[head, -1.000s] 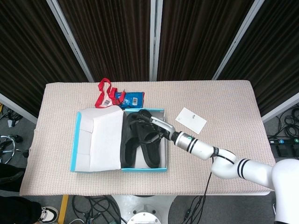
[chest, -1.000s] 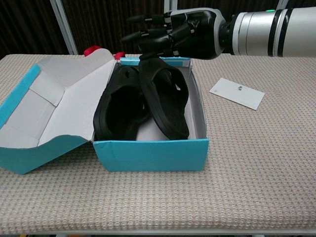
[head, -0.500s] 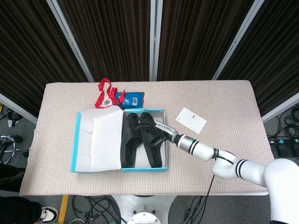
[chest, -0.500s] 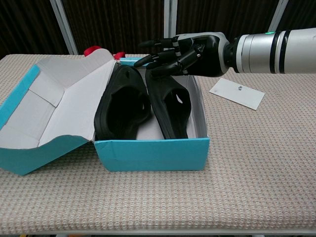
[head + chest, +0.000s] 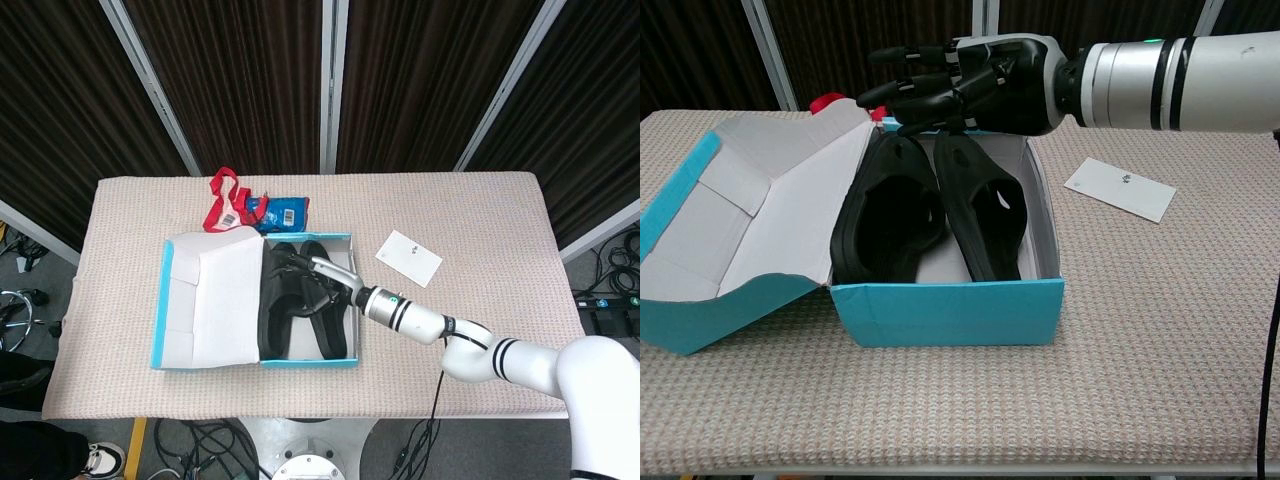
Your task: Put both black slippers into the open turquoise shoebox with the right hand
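The turquoise shoebox [image 5: 945,312] [image 5: 310,364] stands open, its lid [image 5: 740,225] folded out to the left. Both black slippers lie inside it side by side: one [image 5: 888,218] [image 5: 279,305] leans against the lid side, the other [image 5: 985,215] [image 5: 327,318] lies flat along the right wall. My right hand [image 5: 975,82] [image 5: 322,277] hovers over the far end of the box, above the slippers' ends. Its fingers [image 5: 902,92] are spread and point left, holding nothing. My left hand shows in neither view.
A white card [image 5: 1120,188] [image 5: 409,257] lies on the beige tablecloth to the right of the box. Behind the box are a red strap [image 5: 224,198] [image 5: 828,102] and a blue packet [image 5: 282,211]. Dark curtains close off the back.
The right-side slipper has come out of the right hand and settled flat in the box. The hand has opened, risen a little and shifted left over the box's far end.
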Motion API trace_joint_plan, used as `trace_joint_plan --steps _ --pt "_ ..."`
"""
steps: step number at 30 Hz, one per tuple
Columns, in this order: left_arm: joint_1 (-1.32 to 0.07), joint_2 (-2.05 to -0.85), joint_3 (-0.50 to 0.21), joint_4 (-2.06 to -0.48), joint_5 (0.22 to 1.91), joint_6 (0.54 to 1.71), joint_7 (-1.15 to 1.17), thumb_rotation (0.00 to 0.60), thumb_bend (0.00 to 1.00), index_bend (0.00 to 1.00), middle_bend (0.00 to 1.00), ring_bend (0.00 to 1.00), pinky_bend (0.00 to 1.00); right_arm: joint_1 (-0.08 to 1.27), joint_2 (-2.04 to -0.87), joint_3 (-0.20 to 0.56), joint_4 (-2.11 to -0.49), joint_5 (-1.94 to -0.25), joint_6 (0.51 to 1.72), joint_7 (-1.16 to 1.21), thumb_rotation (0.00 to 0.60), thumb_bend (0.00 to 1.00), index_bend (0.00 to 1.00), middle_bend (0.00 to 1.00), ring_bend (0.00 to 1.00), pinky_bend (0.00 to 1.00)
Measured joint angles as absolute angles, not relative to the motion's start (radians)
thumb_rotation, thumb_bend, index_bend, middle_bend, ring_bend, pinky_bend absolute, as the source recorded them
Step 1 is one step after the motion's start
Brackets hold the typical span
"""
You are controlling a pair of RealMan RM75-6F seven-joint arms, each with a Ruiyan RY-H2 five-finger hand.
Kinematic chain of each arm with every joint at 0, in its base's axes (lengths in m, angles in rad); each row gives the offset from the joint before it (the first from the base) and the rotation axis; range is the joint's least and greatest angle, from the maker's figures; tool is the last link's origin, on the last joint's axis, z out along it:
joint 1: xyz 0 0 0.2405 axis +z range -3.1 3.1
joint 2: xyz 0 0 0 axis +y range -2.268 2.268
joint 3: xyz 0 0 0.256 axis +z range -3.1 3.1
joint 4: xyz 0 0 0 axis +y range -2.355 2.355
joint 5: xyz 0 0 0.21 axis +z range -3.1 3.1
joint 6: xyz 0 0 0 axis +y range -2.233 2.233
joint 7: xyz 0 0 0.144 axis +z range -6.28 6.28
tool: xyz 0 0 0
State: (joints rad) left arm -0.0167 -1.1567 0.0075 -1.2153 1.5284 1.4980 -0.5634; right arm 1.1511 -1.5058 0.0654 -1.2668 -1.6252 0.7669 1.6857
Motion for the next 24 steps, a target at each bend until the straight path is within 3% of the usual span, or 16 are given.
trace_joint_plan --steps 9,24 --pt "-0.012 -1.159 0.006 -1.206 1.522 1.497 -0.569 0.600 0.05 0.12 0.13 0.03 0.07 1.213 -1.575 0.078 -1.190 -1.610 0.709 1.760 0.600 0.14 0.00 0.21 0.05 0.10" --pt "-0.011 -1.159 0.008 -1.205 1.526 1.497 -0.568 0.600 0.05 0.12 0.13 0.03 0.07 1.221 -1.590 0.017 -1.164 -1.614 0.676 1.755 0.600 0.12 0.00 0.19 0.04 0.11"
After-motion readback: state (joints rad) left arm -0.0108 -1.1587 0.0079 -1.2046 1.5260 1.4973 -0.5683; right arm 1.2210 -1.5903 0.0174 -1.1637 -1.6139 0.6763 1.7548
